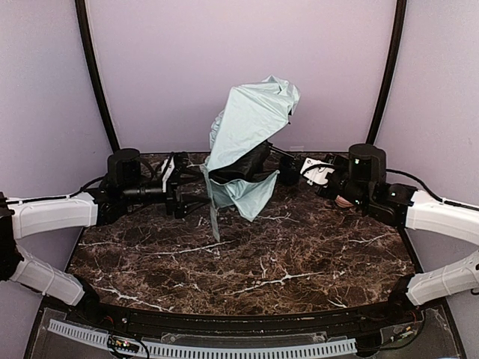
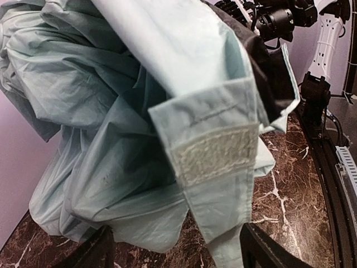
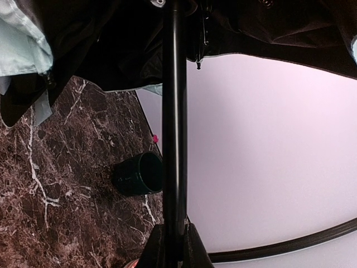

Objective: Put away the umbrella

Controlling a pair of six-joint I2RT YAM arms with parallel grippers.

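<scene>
White arm links, blk joints

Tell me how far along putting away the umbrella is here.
Done: the umbrella is collapsed, its fabric hanging in loose folds. In hand: the right gripper is shut on the shaft, holding it up; the left gripper stands open with the strap end between its fingers. Left: the fabric isn't wrapped, and the strap's fastening patch lies bare, unfastened.

Pale lilac walls behind a dark brown, white-veined marble table, black corner poles.
</scene>
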